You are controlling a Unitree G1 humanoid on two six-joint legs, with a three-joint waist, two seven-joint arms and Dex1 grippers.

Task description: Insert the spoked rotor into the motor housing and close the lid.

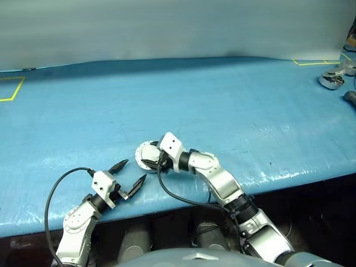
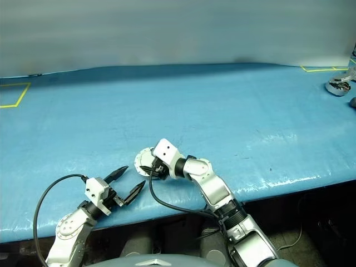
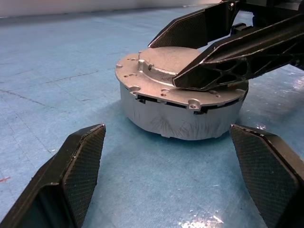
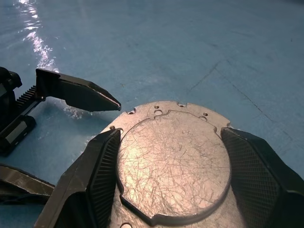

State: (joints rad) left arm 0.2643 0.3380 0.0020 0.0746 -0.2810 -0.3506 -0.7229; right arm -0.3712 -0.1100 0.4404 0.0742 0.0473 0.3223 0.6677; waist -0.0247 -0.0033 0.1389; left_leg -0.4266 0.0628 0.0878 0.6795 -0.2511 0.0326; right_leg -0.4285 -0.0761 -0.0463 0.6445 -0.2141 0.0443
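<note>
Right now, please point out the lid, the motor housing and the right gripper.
lid (image 3: 164, 61): left wrist view, on its flat metal top.
motor housing (image 3: 183, 124): left wrist view, on the pale side wall under the lid.
right gripper (image 4: 171, 166): right wrist view, midway between its fingertips, over the lid.

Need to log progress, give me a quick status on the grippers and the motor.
Left gripper open, empty, short of the motor housing. Right gripper fingers straddle the lid, seated on the housing. Nothing in the way.
</note>
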